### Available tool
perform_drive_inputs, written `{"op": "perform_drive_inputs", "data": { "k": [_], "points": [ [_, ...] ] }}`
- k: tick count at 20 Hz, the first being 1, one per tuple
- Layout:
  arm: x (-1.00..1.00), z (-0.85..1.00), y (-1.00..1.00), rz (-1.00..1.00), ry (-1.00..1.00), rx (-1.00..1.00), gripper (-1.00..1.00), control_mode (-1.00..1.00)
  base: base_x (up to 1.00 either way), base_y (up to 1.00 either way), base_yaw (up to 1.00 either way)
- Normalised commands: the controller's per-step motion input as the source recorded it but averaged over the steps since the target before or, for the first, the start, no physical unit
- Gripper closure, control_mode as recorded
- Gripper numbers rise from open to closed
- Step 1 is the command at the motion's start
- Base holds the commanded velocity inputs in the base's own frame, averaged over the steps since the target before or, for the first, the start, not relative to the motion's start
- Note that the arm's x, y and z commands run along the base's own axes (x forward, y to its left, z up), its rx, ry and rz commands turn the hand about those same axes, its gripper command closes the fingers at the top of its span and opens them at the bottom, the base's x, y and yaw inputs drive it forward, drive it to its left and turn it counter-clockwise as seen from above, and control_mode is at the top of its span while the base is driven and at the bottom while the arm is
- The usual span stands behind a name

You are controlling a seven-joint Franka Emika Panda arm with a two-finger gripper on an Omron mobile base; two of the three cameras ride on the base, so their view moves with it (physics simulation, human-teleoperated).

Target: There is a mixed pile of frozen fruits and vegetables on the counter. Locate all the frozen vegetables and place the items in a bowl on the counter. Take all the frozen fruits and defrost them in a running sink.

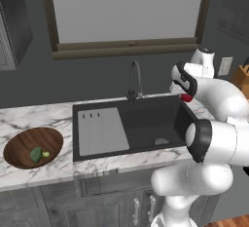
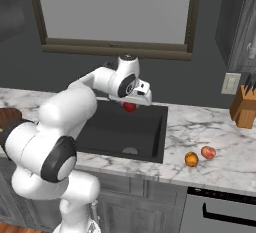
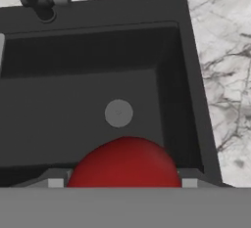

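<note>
My gripper hangs over the right part of the black sink, shut on a small bright red round fruit. In the hand view this red item sits between the fingertips, above the sink's drain. The dark wooden bowl rests on the white marble counter left of the sink. It holds a dark green lump and a tiny yellow-green piece. Two fruits lie on the counter right of the sink: an orange one and a pinkish-red one.
A dark curved faucet stands behind the sink, and a pale ribbed panel covers the basin's left part. A wooden knife block is at the far right against the wall, below a wall outlet. A window spans the wall above.
</note>
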Motion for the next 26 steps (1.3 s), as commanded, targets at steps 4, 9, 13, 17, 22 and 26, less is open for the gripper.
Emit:
{"op": "perform_drive_inputs", "data": {
  "k": [4, 9, 13, 17, 22, 26],
  "points": [
    [-0.17, 0.03, 0.37, 0.08, -0.06, 0.04, 1.00, -1.00, 0.00, 0.00, 0.00],
    [-0.14, 0.03, 0.39, 0.09, -0.04, 0.03, 1.00, -1.00, 0.00, 0.00, 0.00],
    [-0.20, 0.06, 0.42, 0.10, -0.03, 0.00, 1.00, -1.00, 0.00, 0.00, 0.00],
    [-0.17, 0.08, 0.48, 0.08, -0.01, -0.01, 1.00, -1.00, 0.00, 0.00, 0.00],
    [-0.17, 0.08, 0.48, 0.06, 0.00, -0.02, 1.00, -1.00, 0.00, 0.00, 0.00],
    [-0.17, 0.04, 0.49, 0.06, 0.00, -0.03, 1.00, -1.00, 0.00, 0.00, 0.00]
  ]
}}
